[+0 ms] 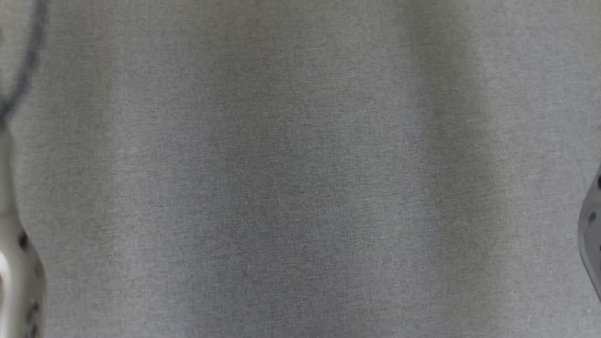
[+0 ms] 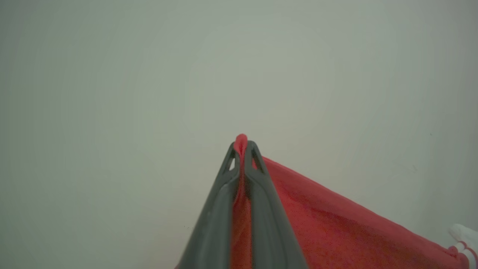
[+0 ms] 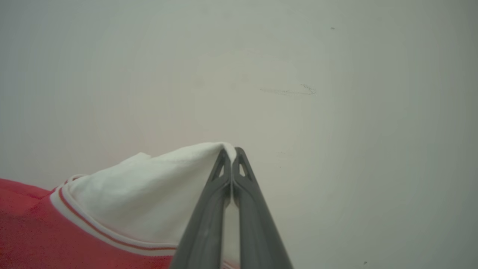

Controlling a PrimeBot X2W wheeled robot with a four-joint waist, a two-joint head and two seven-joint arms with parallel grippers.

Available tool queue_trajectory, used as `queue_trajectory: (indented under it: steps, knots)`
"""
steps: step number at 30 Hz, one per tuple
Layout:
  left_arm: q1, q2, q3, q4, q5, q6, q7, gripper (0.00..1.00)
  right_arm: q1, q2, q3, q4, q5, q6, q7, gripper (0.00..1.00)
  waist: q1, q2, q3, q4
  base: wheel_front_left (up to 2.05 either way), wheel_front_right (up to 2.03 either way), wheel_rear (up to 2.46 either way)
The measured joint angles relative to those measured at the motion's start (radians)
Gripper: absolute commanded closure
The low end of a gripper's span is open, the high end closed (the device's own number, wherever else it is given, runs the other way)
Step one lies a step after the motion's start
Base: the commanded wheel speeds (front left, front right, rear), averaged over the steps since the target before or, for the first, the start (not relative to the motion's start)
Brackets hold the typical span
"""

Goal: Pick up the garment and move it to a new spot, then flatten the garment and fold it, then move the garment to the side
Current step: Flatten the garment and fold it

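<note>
the garment [image 2: 328, 224] is red cloth with a white part edged by red-and-white striped trim, possibly a collar. its red edge sits pinched in the left gripper [image 2: 241, 146], its white part in the right gripper [image 3: 232, 152], the top edge taut between.

garment [image 2: 336, 231] cut off below, pale forearm [image 1: 19, 281] cropped, blurred
</note>
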Motion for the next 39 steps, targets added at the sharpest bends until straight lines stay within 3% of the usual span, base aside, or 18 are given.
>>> queue_trajectory:
  steps: [4,9,11,16,20,23,32,39]
  knots:
    - [0.155,0.019,-0.058,0.007,0.072,-0.049,0.0,1.0,0.091,-0.042,0.088,0.041,0.008,0.0,0.057,1.0,-0.0001,-0.0001,0.014,0.004,0.0,0.0,0.0]
    - [0.439,-0.016,-0.014,-0.064,0.095,-0.068,0.0,1.0,0.332,-0.065,0.166,0.025,0.084,0.0,0.119,1.0,0.0002,0.0001,-0.003,0.008,0.0,0.0,0.0]
    - [0.546,-0.044,0.009,-0.124,0.106,-0.076,0.0,1.0,0.43,-0.079,0.193,-0.039,0.143,0.0,0.142,1.0,-0.0002,-0.0001,-0.023,0.009,0.0,0.0,0.0]
    - [0.833,-0.095,-0.048,-0.245,0.092,-0.081,0.0,1.0,0.74,-0.13,0.209,-0.264,0.244,0.0,0.267,1.0,-0.0001,0.0001,-0.103,0.013,0.0,0.0,0.0]
    - [1.02,-0.123,-0.032,-0.289,0.067,-0.081,0.0,1.0,0.971,-0.187,0.194,-0.439,0.222,0.0,0.393,1.0,-0.0004,-0.0001,-0.194,0.018,0.0,0.0,0.0]
    - [1.145,-0.143,-0.047,-0.297,0.056,-0.081,0.0,1.0,1.129,-0.193,0.156,-0.549,0.207,0.0,0.497,1.0,-0.0005,-0.0001,-0.268,0.021,0.0,0.0,0.0]
    - [1.361,-0.168,-0.035,-0.312,0.062,-0.081,0.0,1.0,1.49,-0.174,0.05,-0.845,0.171,0.0,0.809,1.0,-0.0007,-0.0003,-0.447,0.02,0.0,0.0,0.0]
    - [1.441,-0.178,0.002,-0.326,0.092,-0.081,0.0,1.0,1.659,-0.165,0.021,-0.985,0.207,0.0,0.97,1.0,-0.0005,-0.0002,-0.5,0.018,0.0,0.0,0.0]
